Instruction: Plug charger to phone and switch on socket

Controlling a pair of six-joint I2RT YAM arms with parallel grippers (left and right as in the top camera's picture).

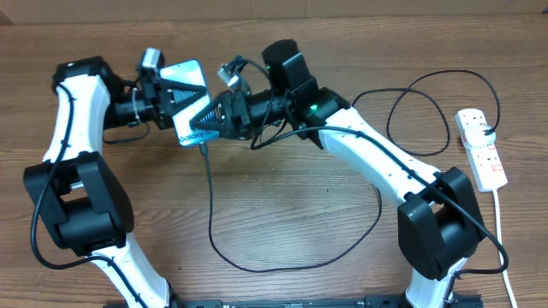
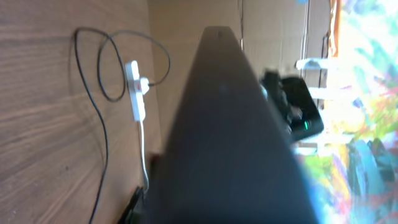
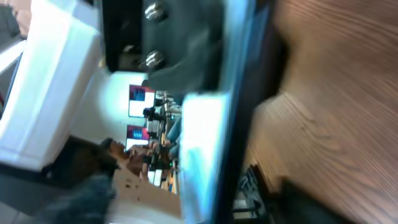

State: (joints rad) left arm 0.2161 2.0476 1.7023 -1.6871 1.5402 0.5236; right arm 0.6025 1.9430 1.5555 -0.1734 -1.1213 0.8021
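My left gripper (image 1: 171, 103) is shut on the phone (image 1: 184, 85) and holds it tilted above the table, with its blue-and-white screen facing up. In the left wrist view the phone's dark back (image 2: 230, 143) fills the middle. My right gripper (image 1: 202, 120) presses against the phone's lower edge, open around the plug end of the charger (image 1: 208, 192). The thin black cable hangs from there and loops widely over the table. The right wrist view shows the phone's bright screen edge-on (image 3: 205, 143); the plug tip is hidden. The socket (image 1: 481, 147) lies at the far right and also shows in the left wrist view (image 2: 134, 87).
The socket's thick white cord (image 1: 503, 248) runs towards the front right edge of the table. The black cable loop reaches close to the front edge (image 1: 257, 269) and makes a second loop (image 1: 419, 111) beside the socket. Both arm bases stand at the front.
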